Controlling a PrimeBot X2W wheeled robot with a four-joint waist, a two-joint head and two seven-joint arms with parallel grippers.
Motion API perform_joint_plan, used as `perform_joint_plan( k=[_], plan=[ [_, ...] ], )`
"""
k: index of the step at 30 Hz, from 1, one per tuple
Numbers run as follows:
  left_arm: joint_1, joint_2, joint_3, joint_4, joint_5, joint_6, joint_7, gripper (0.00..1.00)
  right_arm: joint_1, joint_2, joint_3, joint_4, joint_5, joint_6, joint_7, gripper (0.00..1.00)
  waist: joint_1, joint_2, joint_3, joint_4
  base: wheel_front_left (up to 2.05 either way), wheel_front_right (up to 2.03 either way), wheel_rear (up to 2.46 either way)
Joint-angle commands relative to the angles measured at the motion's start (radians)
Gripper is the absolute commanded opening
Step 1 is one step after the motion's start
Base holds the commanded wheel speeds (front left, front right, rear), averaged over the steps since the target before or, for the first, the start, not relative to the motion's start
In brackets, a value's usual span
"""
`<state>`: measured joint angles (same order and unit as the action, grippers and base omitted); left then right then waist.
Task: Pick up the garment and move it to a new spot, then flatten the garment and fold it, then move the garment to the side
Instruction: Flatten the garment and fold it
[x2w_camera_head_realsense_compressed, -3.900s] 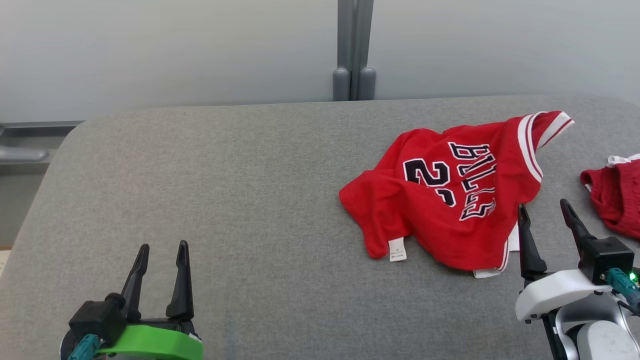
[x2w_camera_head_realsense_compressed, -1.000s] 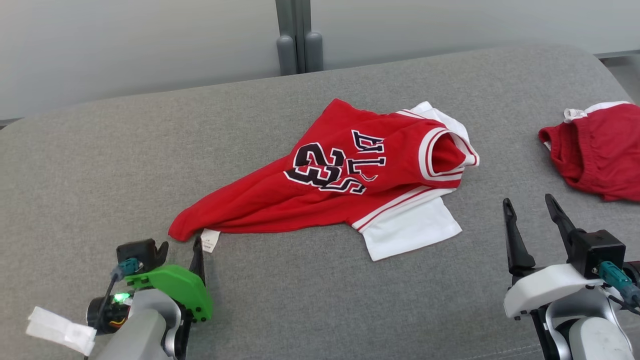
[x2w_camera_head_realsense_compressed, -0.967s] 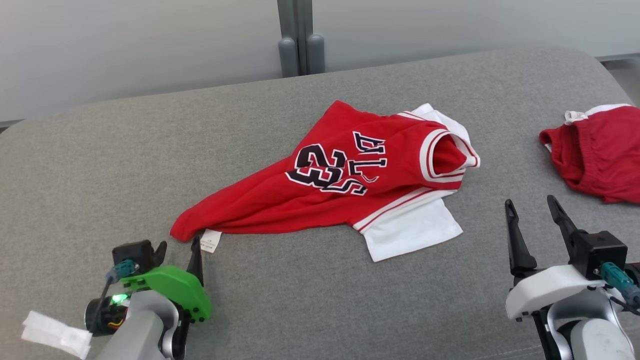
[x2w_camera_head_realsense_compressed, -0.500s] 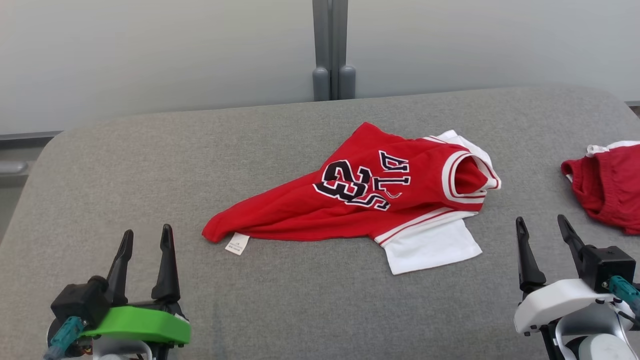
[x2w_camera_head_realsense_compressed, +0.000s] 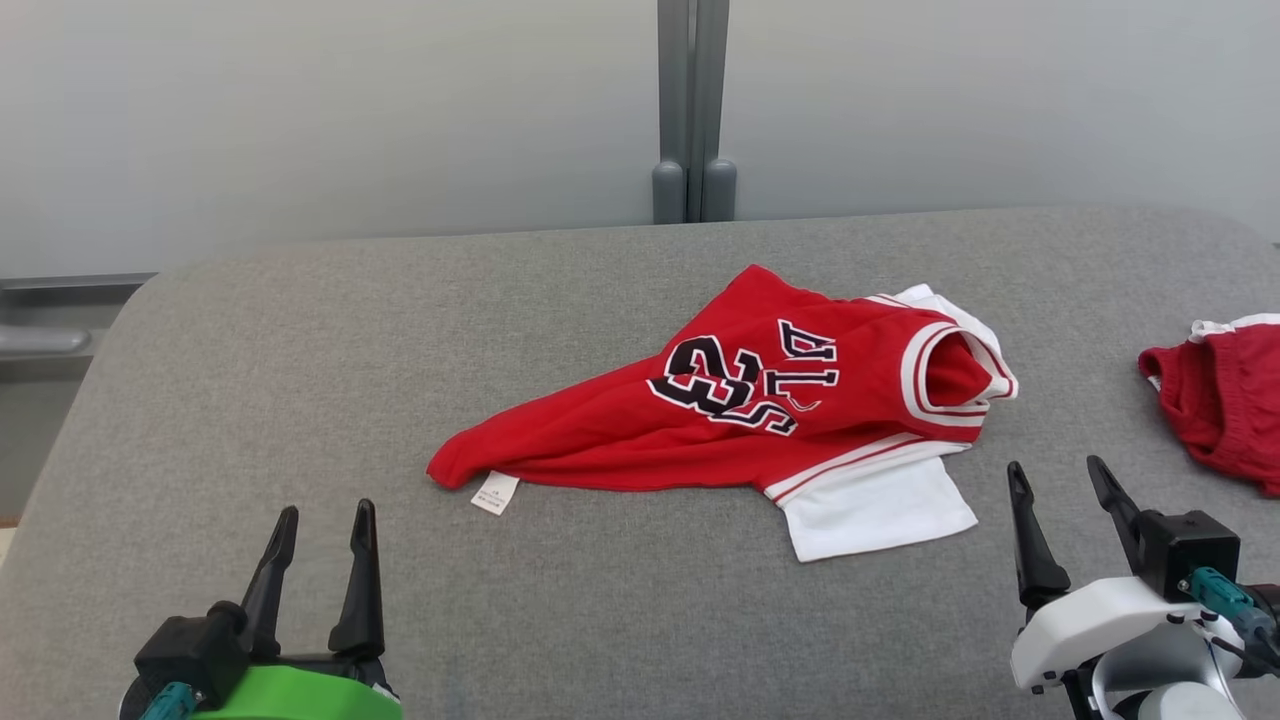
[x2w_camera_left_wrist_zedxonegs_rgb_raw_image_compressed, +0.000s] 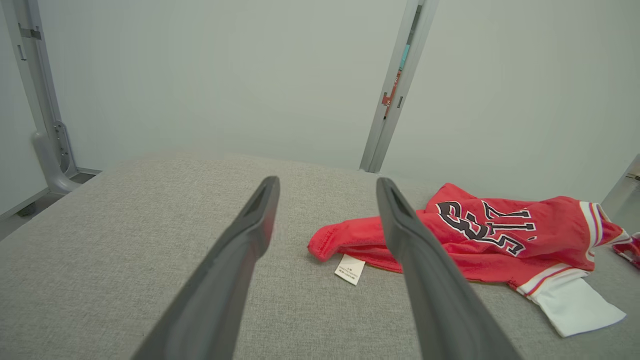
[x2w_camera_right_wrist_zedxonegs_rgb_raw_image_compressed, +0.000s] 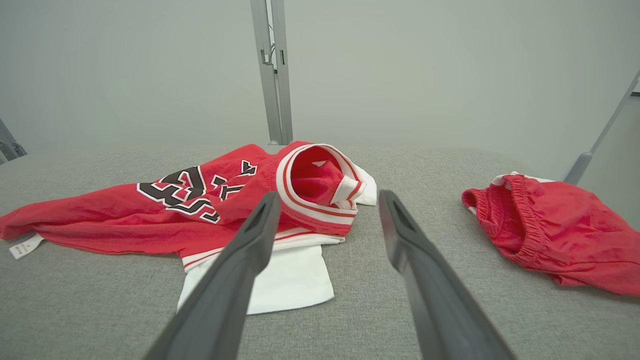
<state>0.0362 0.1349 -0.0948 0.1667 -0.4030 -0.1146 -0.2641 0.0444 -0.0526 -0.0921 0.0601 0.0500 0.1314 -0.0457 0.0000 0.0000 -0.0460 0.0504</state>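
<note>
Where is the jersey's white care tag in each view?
Head view: tag left of centre, by the jersey's left tip.
Left wrist view: tag just below centre.
Right wrist view: tag at the far left edge.
Shared landmark: the black 23 print.

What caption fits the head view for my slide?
Crumpled red jersey on grey cushion; left gripper and right gripper open and empty.

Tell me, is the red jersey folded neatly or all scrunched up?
Scrunched up, not folded. The red jersey lies bunched into a narrow point toward its tag, a white piece sticking out underneath.
</note>
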Motion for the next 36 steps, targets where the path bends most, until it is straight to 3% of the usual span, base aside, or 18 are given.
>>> perform_joint_plan(
  k=[1, 17, 23, 28, 32, 36],
  plan=[
    [0.005, -0.001, 0.000, 0.003, 0.018, -0.005, 0.000, 1.00, 0.010, -0.005, 0.002, 0.004, 0.002, -0.001, -0.003, 1.00, 0.0000, 0.0000, 0.001, -0.005, 0.00, 0.00, 0.00],
    [-0.050, -0.004, 0.001, 0.073, 0.045, -0.014, 0.001, 1.00, -0.034, -0.002, 0.010, 0.028, -0.007, -0.002, 0.005, 1.00, 0.0000, 0.0000, 0.022, -0.014, 0.00, 0.00, 0.00],
    [-0.201, -0.010, -0.028, 0.230, 0.053, 0.006, 0.104, 1.00, -0.108, -0.001, 0.015, 0.114, -0.004, -0.001, 0.096, 1.00, 0.0000, 0.0000, 0.067, -0.020, 0.00, 0.00, 0.00],
    [-0.366, -0.023, -0.044, 0.412, 0.042, 0.015, 0.182, 1.00, -0.223, 0.000, 0.023, 0.253, -0.020, -0.002, 0.164, 1.00, 0.0000, 0.0000, 0.140, -0.049, 0.00, 0.00, 0.00],
    [-0.466, -0.030, -0.039, 0.553, 0.044, 0.062, 0.230, 1.00, -0.310, 0.001, 0.042, 0.351, -0.022, -0.001, 0.165, 1.00, 0.0000, 0.0000, 0.191, -0.075, 0.00, 0.00, 0.00],
    [-0.541, -0.041, -0.045, 0.650, 0.037, 0.072, 0.229, 1.00, -0.367, 0.000, 0.058, 0.428, -0.013, -0.002, 0.144, 1.00, 0.0000, 0.0000, 0.229, -0.085, 0.00, 0.00, 0.00]
  ],
)
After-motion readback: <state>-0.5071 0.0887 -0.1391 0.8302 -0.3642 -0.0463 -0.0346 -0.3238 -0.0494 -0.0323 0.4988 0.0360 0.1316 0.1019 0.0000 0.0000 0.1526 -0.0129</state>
